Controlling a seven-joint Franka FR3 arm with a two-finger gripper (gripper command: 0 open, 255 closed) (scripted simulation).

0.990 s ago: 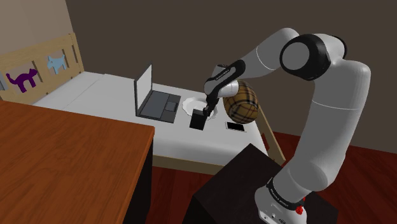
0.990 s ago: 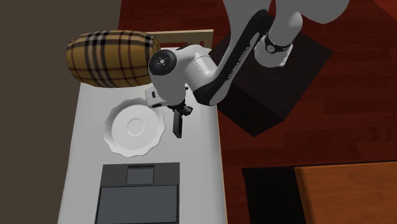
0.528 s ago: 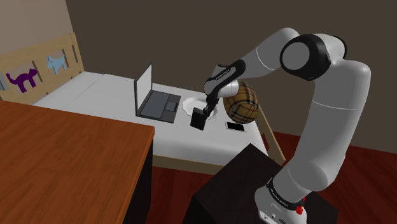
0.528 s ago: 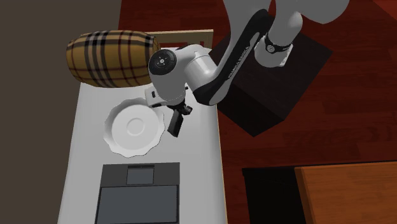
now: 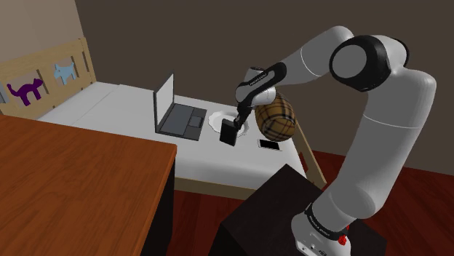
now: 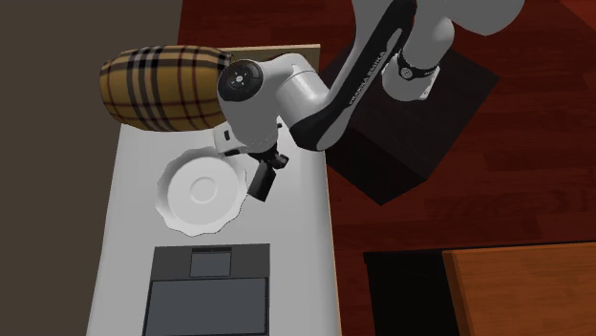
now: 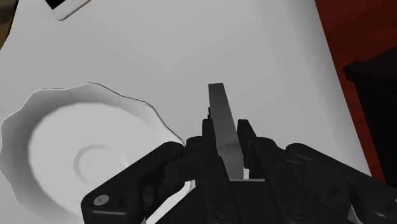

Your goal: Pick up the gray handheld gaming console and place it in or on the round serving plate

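Since a second ago the console (image 6: 260, 181) has drifted slightly left in the second exterior view, toward the plate (image 6: 175, 218). It hung upright just right of the rim then. Now it leans, with its far end overlapping the rim's right edge. In the shoulder view it sits a touch higher over the bed (image 5: 109, 109). The wrist above it has swung toward the pillow (image 6: 162, 88), and the arm (image 5: 393, 131) has its elbow higher and further right in the shoulder view. The laptop (image 5: 180, 118), plate, phone (image 5: 270, 144) and pillow have not moved.

The gripper (image 7: 226, 137) is pinching the console, with both fingers (image 7: 245, 130) pressed to its flat sides.

In the second exterior view the bottom edge cuts off the laptop's near part. In the shoulder view the console and gripper cover the plate's right rim. The wrist view shows the console edge-on, its held end buried between the fingers, so no screen or buttons can be made out. There the phone is cut off by the picture's edge. Whether the console's lower end clears the bed cannot be told.
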